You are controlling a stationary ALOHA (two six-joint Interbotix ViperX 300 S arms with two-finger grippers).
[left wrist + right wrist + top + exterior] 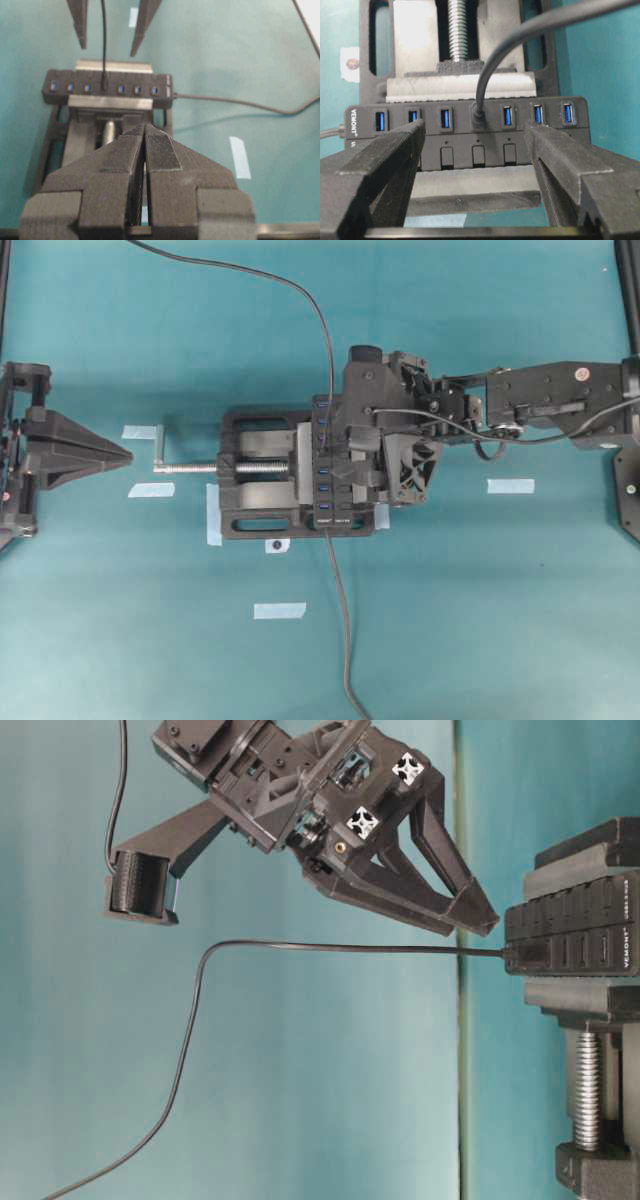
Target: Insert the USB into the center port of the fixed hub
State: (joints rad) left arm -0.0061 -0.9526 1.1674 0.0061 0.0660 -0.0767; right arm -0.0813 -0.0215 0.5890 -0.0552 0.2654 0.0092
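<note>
Standing upright, the USB [478, 114] sits in the center port [478, 118].

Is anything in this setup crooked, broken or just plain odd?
Nothing stands out. The plug sits straight in the middle slot of the hub, which is clamped level in the vise. The right gripper hangs open around it, touching nothing. The left gripper is shut, off to the side.

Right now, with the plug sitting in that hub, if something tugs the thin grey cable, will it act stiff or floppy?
Probably floppy: the cable sags and bends in loose curves. It looks light, so it should drag easily over the table. A pull may lever the USB, which stands seated in the center port of the fixed hub.
</note>
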